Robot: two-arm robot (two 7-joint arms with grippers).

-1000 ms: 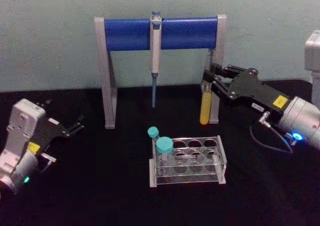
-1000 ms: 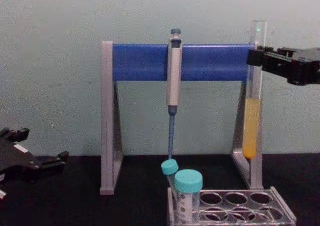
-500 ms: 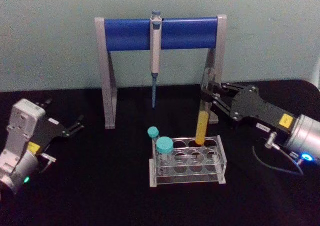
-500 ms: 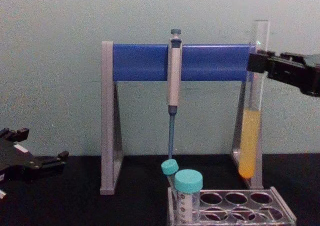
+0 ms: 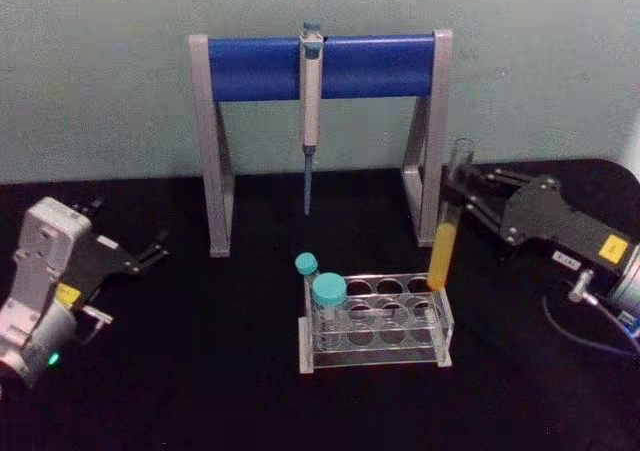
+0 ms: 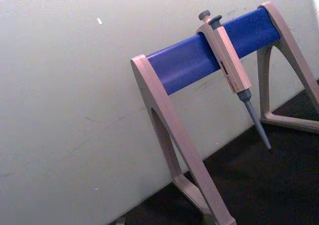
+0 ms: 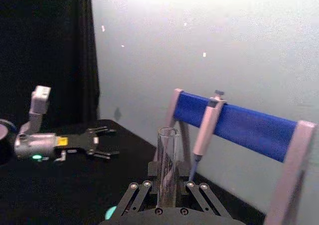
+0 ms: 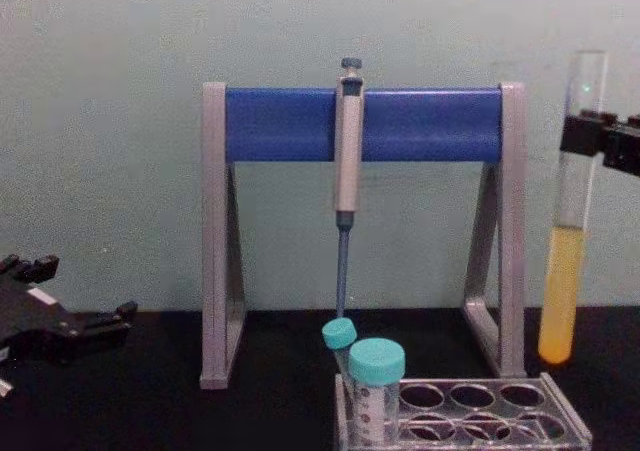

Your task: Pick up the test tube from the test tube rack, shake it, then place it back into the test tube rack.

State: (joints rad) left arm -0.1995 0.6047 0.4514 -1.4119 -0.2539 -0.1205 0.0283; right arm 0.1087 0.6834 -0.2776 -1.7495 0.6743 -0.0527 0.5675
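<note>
Our right gripper [image 5: 459,193] pinches the test tube [image 5: 443,233] upright just above the right end of the test tube rack [image 5: 372,359], so we judge lifting done, reinsertion left; our left gripper [image 5: 148,252] sits parked, spread.

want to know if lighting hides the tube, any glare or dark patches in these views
Chest view: a small green glint near the top of the test tube, which the right gripper holds; liquid level plain. Right wrist view: the wall glares white up top. Head view: no shadows readable on the black table, where the left gripper sits parked.
</note>
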